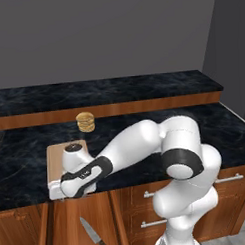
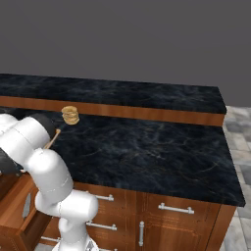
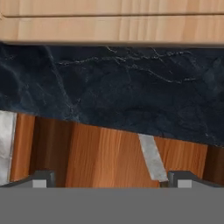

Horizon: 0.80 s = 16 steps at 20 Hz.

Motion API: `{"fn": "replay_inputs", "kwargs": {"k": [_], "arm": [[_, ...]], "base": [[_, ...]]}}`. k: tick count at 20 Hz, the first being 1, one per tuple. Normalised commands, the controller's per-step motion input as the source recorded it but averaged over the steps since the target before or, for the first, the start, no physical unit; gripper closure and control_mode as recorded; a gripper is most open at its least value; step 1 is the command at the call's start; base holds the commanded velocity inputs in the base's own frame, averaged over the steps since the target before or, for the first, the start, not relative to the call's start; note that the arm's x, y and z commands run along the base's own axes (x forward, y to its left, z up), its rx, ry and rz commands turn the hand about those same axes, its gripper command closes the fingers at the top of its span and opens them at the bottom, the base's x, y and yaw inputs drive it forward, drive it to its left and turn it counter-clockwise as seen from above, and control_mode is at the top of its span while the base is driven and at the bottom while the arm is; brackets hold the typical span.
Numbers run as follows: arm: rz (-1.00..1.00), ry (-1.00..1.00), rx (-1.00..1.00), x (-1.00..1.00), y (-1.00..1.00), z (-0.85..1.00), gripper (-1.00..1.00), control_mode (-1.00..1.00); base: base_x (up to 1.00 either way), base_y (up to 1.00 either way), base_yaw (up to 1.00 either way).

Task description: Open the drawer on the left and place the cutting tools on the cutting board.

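Already the drawer stands pulled out, exposing the knife; the end effector hangs wide open above it, empty, near the cutting board on the counter.

Light is even and soft in all 3 rendered views, with no single source to pick out; the grey wall shades smoothly from paler to darker without hard shadows; the black marbled counter is matte, with no glare; the white arm carries gentle shading on its undersides and a mild sheen on top; edges look slightly soft and low in resolution; the hand view is coarser, the knife blade blurred; no edge distortion.
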Motion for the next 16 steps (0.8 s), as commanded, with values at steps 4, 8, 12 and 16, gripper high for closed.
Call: {"fn": "replay_inputs", "kwargs": {"k": [4, 8, 12, 16], "arm": [[0.07, 0.05, -0.13, -0.25, 0.01, -0.5, -1.0, -1.0], [0.1, 0.0, -0.11, -0.44, 0.13, -0.43, -1.0, -1.0], [0.11, 0.0, -0.1, -0.51, 0.1, -0.37, -1.0, -1.0], [0.1, 0.0, -0.05, -0.29, -0.03, -0.27, -1.0, -1.0]], "base": [[0.0, 0.0, 0.0], [0.0, 0.0, 0.0], [0.0, 0.0, 0.0], [0.0, 0.0, 0.0]]}}
